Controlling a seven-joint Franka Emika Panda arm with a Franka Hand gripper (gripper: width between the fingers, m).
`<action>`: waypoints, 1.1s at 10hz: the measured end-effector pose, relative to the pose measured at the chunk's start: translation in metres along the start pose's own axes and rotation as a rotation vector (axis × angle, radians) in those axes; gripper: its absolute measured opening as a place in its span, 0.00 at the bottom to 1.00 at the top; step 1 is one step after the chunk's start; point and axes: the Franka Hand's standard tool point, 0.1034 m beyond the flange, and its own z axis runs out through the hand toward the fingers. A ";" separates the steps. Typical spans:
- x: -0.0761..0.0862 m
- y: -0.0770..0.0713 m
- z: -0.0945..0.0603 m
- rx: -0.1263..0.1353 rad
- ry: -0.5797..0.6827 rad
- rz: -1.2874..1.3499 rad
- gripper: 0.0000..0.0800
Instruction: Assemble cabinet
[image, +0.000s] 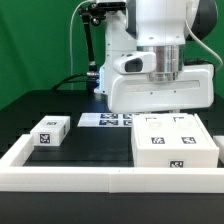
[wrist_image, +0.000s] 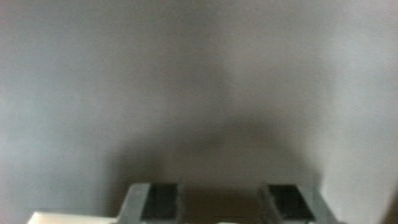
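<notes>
The cabinet (image: 172, 148) is a large matte white box at the exterior view's right, with small black-and-white tags on its top and front. My gripper (image: 165, 112) hangs straight down right behind its far top edge, and its fingertips are hidden there. In the wrist view a blurred pale surface, the cabinet (wrist_image: 196, 90), fills the picture very close up. My gripper (wrist_image: 224, 205) shows two dark fingers (wrist_image: 157, 200) held apart with only shadow between them. A small white piece (image: 50, 132) with a tag lies apart at the exterior view's left.
The marker board (image: 108, 119) lies flat at the back, between the small piece and the cabinet. A low white border frame (image: 90, 178) runs along the front and up the exterior view's left side. The arm's base stands behind, against a green backdrop.
</notes>
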 end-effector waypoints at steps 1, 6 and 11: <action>0.004 -0.002 -0.012 0.002 -0.006 -0.004 0.26; 0.001 -0.010 -0.026 0.007 -0.041 -0.006 0.26; 0.007 -0.011 -0.042 0.010 -0.056 -0.011 0.25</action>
